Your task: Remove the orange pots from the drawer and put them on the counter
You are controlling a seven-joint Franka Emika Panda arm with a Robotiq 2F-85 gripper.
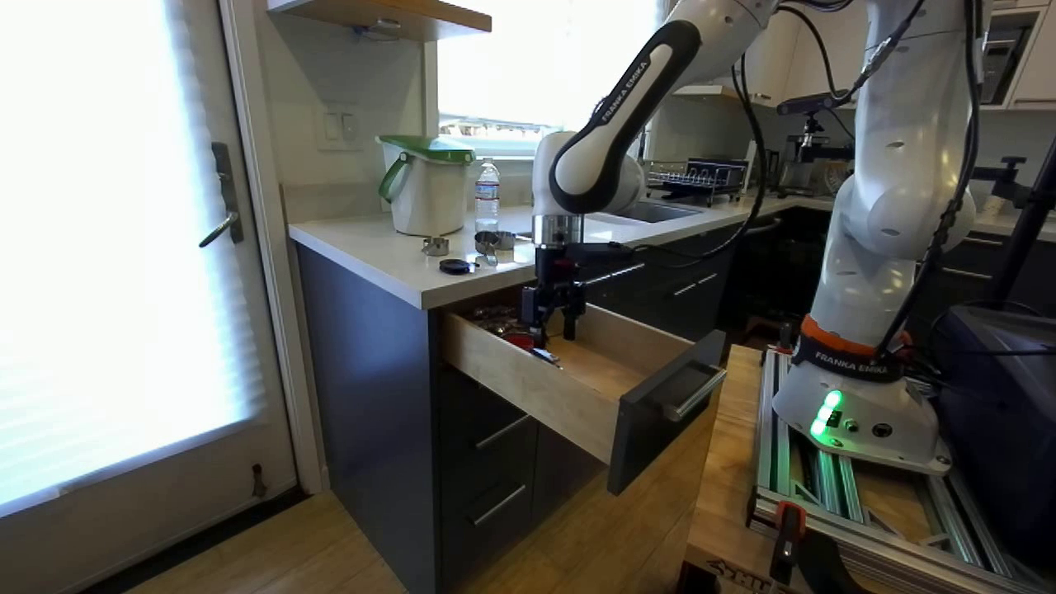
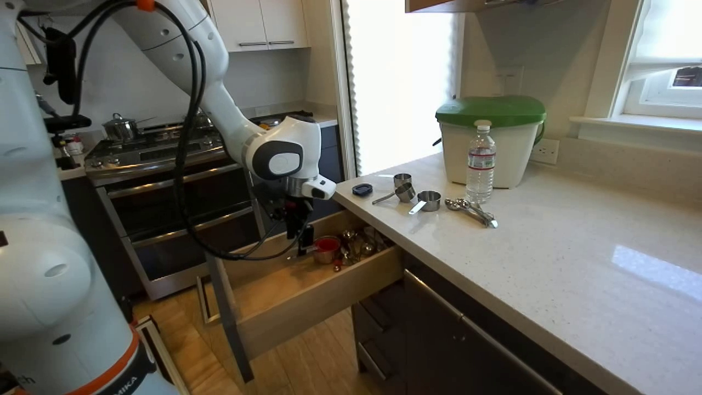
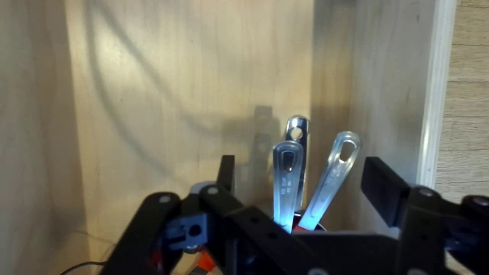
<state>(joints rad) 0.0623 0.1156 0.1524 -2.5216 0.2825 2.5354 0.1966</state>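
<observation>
One gripper (image 3: pixel 300 173): hangs down inside the drawer (image 2: pixel 323 299); you have the jaws spread, three metal handles (image 3: pixel 287 187) showing between them, unpinched.
Orange-red pot (image 2: pixel 327 253): in the drawer, on its wood bottom, just beside your gripper; whether others sit within it, you cannot tell.
Drawer edges: in the wrist view, one of your jaws is near a side wall; the opposite wall stands well apart from the other jaw.
Room toward the front: light wood runs from the pot to the dark grey front.
Room toward the back: metal utensils (image 2: pixel 363 248) crowd beside the pot, close to where the drawer passes under the edge of the counter (image 2: pixel 548 247).
Counter surface: pale, glossy; near its corner, three metal measuring cups (image 2: pixel 429 202), a dark round piece (image 2: pixel 362 190), measuring spoons (image 2: pixel 467 209); further in, a clear bottle (image 2: pixel 481 173) just beside a white jug with a green lid (image 1: pixel 429 198).
Kitchen: sink (image 1: pixel 656 212) and dish rack (image 1: pixel 714 180) further along the counter; stove (image 2: pixel 137 160) behind the drawer in an exterior view; wooden floor (image 2: pixel 290 356) below.
</observation>
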